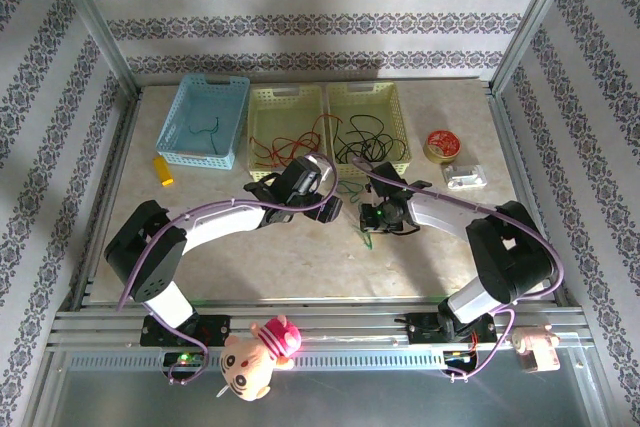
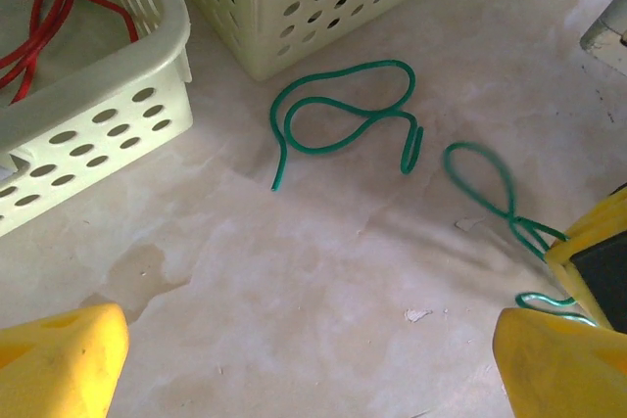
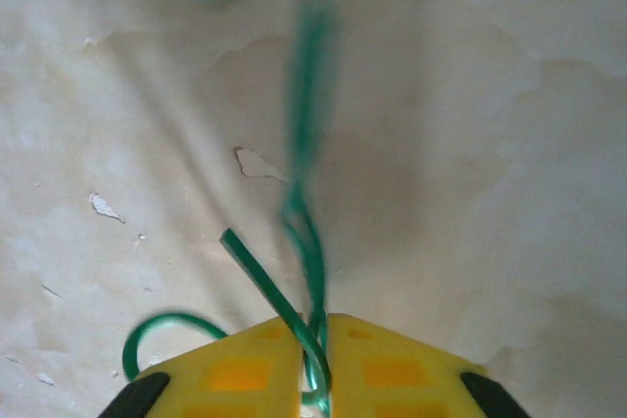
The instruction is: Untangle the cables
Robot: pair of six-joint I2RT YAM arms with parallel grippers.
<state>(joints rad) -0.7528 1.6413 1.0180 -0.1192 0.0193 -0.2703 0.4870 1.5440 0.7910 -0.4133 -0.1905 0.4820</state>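
Observation:
My right gripper point(image 3: 326, 359) is shut on a green cable point(image 3: 312, 242) that runs blurred up from the jaws, with a cut end sticking out to the left. In the left wrist view, that cable's loop point(image 2: 485, 181) leads to the right gripper's yellow finger point(image 2: 588, 252). A second green cable point(image 2: 343, 115) lies looped on the table. My left gripper point(image 2: 309, 359) hangs open over bare table, holding nothing. From above, both grippers point(image 1: 330, 209) point(image 1: 372, 215) sit close together mid-table. Red cables point(image 1: 285, 145) and black cables point(image 1: 365, 137) lie in the two yellow baskets.
A blue basket point(image 1: 238, 119) with a thin green wire stands at the back left. An orange block point(image 1: 162, 169) lies in front of it. A red spool point(image 1: 441, 143) and a white part point(image 1: 465, 177) sit at the right. Plush toys point(image 1: 258, 352) hang on the front rail.

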